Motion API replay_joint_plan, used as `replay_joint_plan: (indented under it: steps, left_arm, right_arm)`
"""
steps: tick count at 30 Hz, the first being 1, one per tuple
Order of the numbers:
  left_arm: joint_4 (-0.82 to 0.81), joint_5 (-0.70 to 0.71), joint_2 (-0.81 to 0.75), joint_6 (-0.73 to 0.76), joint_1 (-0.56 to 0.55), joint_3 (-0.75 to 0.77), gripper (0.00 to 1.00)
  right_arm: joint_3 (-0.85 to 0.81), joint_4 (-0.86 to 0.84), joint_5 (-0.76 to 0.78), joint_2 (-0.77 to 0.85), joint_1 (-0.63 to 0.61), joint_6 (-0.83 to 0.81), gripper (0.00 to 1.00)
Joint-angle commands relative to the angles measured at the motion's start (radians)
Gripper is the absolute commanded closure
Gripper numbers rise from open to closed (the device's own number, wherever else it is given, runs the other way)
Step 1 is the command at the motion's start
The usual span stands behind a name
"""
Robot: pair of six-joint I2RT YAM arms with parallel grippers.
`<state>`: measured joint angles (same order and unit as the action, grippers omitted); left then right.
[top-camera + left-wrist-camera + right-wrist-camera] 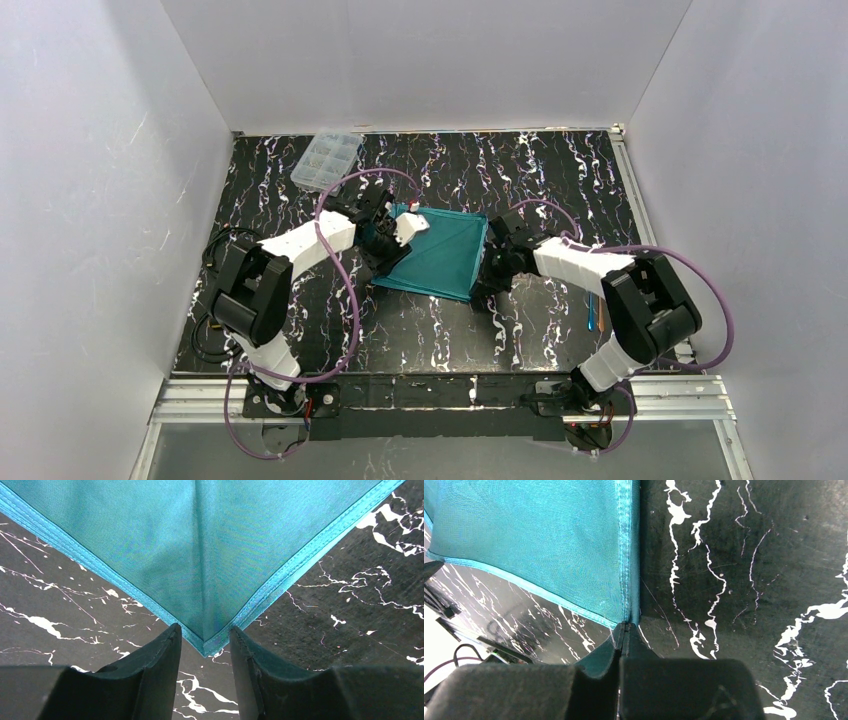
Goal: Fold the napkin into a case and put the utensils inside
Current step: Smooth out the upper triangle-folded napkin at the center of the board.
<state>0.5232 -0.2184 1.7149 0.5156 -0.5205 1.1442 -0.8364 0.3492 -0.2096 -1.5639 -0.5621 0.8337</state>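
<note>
The teal napkin [440, 255] lies mid-table with a crease running to its left corner [205, 642]. My left gripper [205, 632] is open at that corner. The hemmed tip sits between the fingertips [170, 635] without being pinched. My right gripper [626, 626] is shut on the napkin's near right corner [624, 605], and the cloth [539, 545] rises slightly from the table there. In the top view the left gripper [385, 240] is at the napkin's left side and the right gripper [490, 272] at its right side. The utensils [592, 312] lie on the table inside the right arm's bend.
A clear plastic compartment box [325, 160] sits at the back left of the black marbled table [560, 170]. White walls close in the back and both sides. Purple cables loop around both arms.
</note>
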Motion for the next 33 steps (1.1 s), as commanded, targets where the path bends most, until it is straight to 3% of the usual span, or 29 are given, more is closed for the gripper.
replay_joint_plan:
  steps: [1,15,23,28,33]
  left_arm:
    - [-0.019,0.028,-0.005,0.021,-0.005,-0.034,0.62]
    - [-0.079,0.064,-0.014,0.049,-0.006,-0.111,0.63]
    - [-0.09,0.055,-0.017,0.049,-0.006,-0.132,0.65]
    - [-0.095,0.059,-0.028,0.049,-0.006,-0.136,0.65]
    - [-0.09,0.064,-0.046,0.042,-0.006,-0.125,0.65]
  right_arm:
    - [-0.018,0.015,0.011,-0.025,0.005,-0.026,0.99]
    - [-0.024,0.028,0.008,-0.033,0.019,-0.047,0.96]
    - [-0.095,0.101,-0.063,0.02,0.095,-0.097,0.63]
    - [-0.21,0.122,-0.097,0.009,0.134,-0.117,0.62]
    - [-0.356,0.091,-0.13,-0.122,0.146,-0.111,0.68]
